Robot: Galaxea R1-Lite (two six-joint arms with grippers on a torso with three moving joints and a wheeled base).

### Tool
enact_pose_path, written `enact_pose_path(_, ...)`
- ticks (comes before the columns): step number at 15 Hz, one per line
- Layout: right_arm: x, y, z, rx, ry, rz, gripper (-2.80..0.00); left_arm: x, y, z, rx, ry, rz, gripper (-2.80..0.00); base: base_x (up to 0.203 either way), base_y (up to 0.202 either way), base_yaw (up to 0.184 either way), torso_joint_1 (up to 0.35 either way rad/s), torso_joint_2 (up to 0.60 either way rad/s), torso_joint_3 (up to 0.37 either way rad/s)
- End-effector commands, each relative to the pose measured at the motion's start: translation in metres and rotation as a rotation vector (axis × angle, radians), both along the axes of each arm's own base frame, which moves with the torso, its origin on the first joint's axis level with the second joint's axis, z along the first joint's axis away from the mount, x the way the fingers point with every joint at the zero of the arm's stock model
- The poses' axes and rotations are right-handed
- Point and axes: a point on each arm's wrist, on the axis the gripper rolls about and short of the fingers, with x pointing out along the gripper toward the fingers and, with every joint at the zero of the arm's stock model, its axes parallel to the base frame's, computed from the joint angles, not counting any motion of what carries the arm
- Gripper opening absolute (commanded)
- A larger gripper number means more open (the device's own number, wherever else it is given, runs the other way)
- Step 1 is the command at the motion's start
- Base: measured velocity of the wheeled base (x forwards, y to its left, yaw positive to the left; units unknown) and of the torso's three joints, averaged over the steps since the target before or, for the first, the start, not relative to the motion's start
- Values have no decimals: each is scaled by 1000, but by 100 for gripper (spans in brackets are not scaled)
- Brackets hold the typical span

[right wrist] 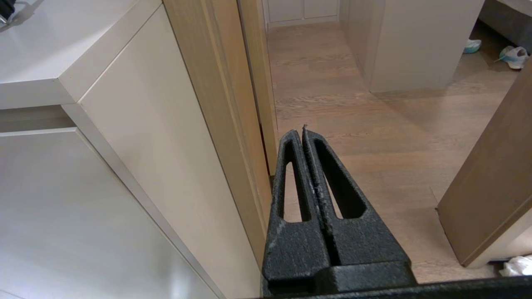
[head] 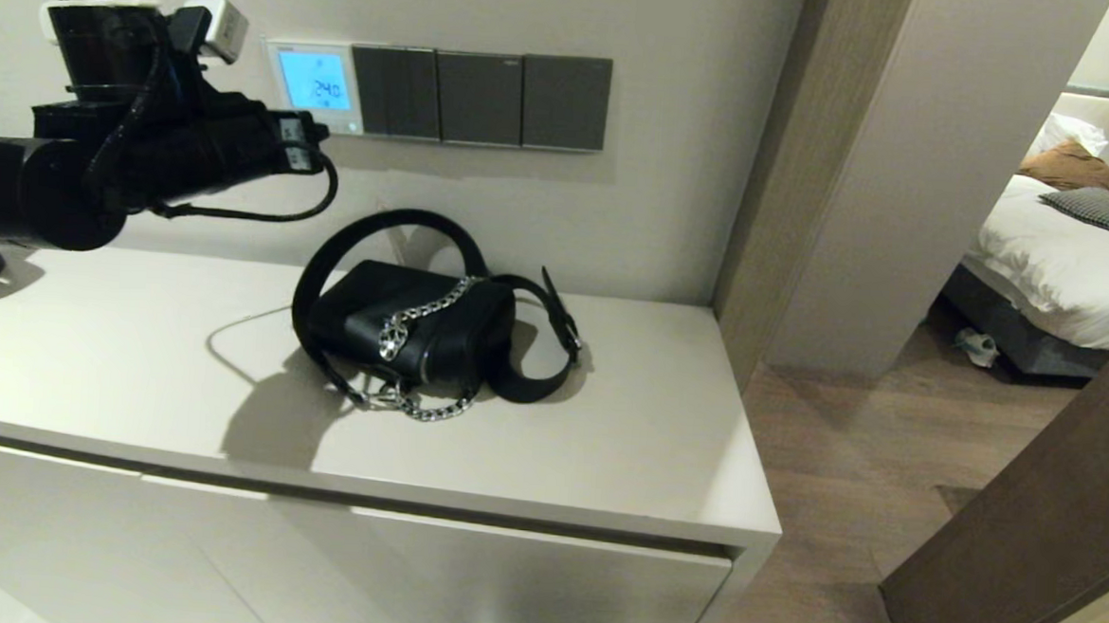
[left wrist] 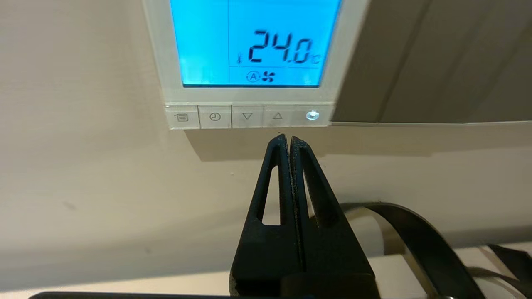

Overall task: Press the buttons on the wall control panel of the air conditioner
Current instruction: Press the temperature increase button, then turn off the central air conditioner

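Your wall control panel (left wrist: 249, 54) sits on the beige wall above the cabinet top (head: 606, 419), at the left end of a row with three dark grey switch plates (head: 480, 97). Its screen (left wrist: 253, 41) glows blue and reads 24.0 (a fan mark shows under the digits). Along its lower edge runs the row of buttons (left wrist: 249, 116), the last one lit.

Your left gripper (left wrist: 287, 139) is raised to the wall just below those buttons, under the up-arrow one, fingers pressed together with nothing between them. Whether the tips touch the wall, you cannot tell.

A black handbag (head: 421, 328) with a chain lies on the cabinet top beneath.

Your right gripper (right wrist: 300, 132) hangs low beside the cabinet over the wooden floor (right wrist: 374, 137), fingers likewise pressed together.
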Motion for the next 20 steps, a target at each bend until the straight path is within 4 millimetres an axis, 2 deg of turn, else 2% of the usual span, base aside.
enact_pose_path(1, 0, 0, -1, 0, 4, 0, -280, -30, 3, 15, -2, -29, -2, -280, 0, 0, 0, 0, 0, 0)
enact_pose_path(6, 0, 0, 0, 0, -1, 0, -280, -107, 12, 28, -4, -87, 3, -280, 0, 0, 0, 0, 0, 0)
enact_pose_path(8, 0, 0, 0, 0, 0, 0, -280, -144, 16, 32, 1, -123, 5, -280, 0, 0, 0, 0, 0, 0)
enact_pose_path(10, 0, 0, 0, 0, 2, 0, -280, -190, 23, 38, 13, -182, 24, -280, 0, 0, 0, 0, 0, 0)
enact_pose_path(13, 0, 0, -1, 0, 4, 0, -280, -252, 31, 33, 39, -248, 55, -280, 0, 0, 0, 0, 0, 0)
enact_pose_path(16, 0, 0, 0, 0, 2, 0, -280, -303, 37, 7, 65, -270, 122, -280, 0, 0, 0, 0, 0, 0)
enact_pose_path(18, 0, 0, -1, 0, 3, 0, -280, -325, 40, -20, 84, -253, 167, -280, 0, 0, 0, 0, 0, 0)
enact_pose_path(20, 0, 0, -1, 0, 3, 0, -280, -335, 43, -48, 97, -193, 212, -280, 0, 0, 0, 0, 0, 0)
